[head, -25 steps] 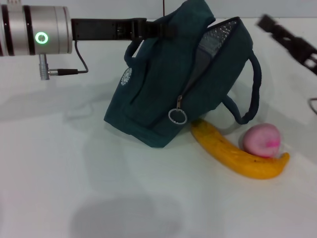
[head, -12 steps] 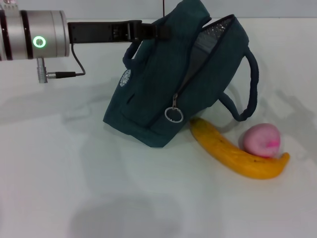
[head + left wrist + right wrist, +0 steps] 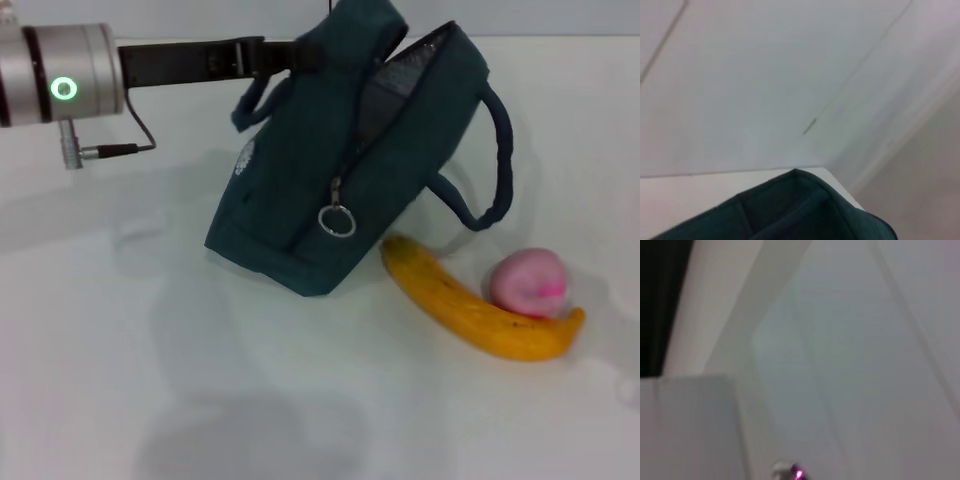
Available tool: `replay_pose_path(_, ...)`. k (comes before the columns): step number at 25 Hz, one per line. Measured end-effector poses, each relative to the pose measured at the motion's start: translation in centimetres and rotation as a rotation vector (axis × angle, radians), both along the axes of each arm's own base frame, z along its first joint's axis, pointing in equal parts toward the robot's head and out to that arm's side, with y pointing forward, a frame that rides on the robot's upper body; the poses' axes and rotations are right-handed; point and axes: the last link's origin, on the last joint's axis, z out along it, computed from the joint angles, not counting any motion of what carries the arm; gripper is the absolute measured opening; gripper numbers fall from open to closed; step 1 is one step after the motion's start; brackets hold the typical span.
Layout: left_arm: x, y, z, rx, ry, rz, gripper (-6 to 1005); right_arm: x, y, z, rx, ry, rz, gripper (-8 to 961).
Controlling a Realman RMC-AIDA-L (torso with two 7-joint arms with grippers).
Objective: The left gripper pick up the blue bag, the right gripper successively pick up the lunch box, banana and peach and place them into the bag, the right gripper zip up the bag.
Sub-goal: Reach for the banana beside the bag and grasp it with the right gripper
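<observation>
While the left tool (image 3: 300, 55) grips the bag (image 3: 350, 170) tilted open, banana (image 3: 470, 310) and peach (image 3: 530, 282) await; right tool unseen.

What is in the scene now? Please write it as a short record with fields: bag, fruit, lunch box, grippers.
bag: blue bag tilted, one end lifted, zipper open, ring pull hanging
fruit: banana and peach on the table, touching, outside the bag
lunch box: not visible
left gripper: at the bag's top, holding it
right gripper: out of view
</observation>
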Motion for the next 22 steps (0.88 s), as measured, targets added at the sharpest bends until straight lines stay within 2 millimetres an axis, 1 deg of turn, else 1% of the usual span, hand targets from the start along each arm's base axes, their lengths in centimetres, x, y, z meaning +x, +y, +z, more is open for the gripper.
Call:
replay_pose_path(3,-0.7,0.3,0.4,0.032,0.000,0.023,57,-0.3,0.1,1.4,-0.089,-0.085,0.016,608)
replay_pose_path(5,-1.0,0.4,0.6,0.042,-0.004,0.035,57,-0.8,0.7,2.3,-0.142,-0.155,0.008,611)
replay_pose_path(7,-1.4,0.4,0.8,0.053,-0.008,0.043,57,-1.5,1.5,2.9,-0.192,-0.220,0.000,615)
replay_pose_path(11,-1.6,0.4,1.1,0.066,-0.013,0.046,57,-3.4,4.2,3.4,-0.322,-0.356,-0.036,622)
replay_pose_path(16,-1.5,0.4,1.0,0.066,-0.014,0.045,56,-6.8,8.6,2.5,-0.482,-0.560,-0.105,631)
replay_pose_path(18,-1.4,0.5,1.0,0.066,-0.015,0.042,56,-8.7,10.5,1.5,-0.569,-0.664,-0.138,635)
replay_pose_path(19,-1.4,0.5,1.0,0.066,-0.016,0.041,56,-9.1,10.9,1.2,-0.593,-0.690,-0.148,637)
replay_pose_path(22,-1.4,0.5,1.1,0.074,-0.026,0.043,57,-11.6,12.3,-0.2,-0.671,-0.808,-0.154,642)
